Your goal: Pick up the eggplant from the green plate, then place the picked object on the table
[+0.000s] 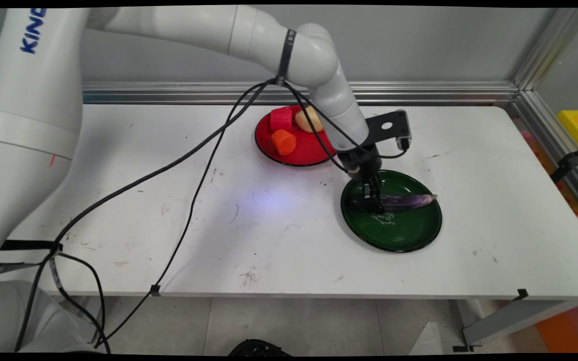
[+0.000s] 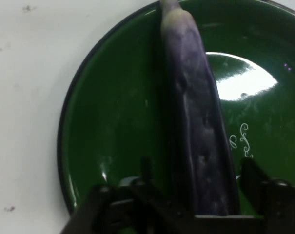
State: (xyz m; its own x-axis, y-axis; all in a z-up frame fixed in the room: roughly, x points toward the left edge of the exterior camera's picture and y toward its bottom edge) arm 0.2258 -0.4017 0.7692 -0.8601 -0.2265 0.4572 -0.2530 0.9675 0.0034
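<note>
the black two-finger gripper (image 1: 371, 197) is down over a round dark green plate with a thin white scroll pattern (image 1: 399, 233), which sits on the white worktop (image 1: 279, 235). a long, slim purple eggplant with a pale pointed tip (image 1: 405, 201) lies flat on that plate, and the fingers (image 2: 148, 171) stand on either side of its thicker, darker end. in the hand view the eggplant (image 2: 198, 126) runs straight out between the fingers, one finger at its left and the other at its right, with the green plate (image 2: 113, 122) showing beneath. the fingers are apart, straddling the eggplant; whether their pads press on its skin cannot be told. the pale tip points away from the fingers, toward the plate's far rim in the hand view and toward the right in the main view.

beyond the fingers, up and to the left in the main view, is a round red plate with a dark rim (image 1: 274, 148), just beside the green plate but apart from it. on it rest a pink-red cube-shaped block (image 1: 280, 120), an orange rounded chunk like a carrot piece (image 1: 284, 142) and a pale yellow rounded piece like a potato (image 1: 304, 120), partly hidden by the arm. black cables (image 1: 188, 165) hang from the arm across the worktop, well to the left of the fingers.
</note>
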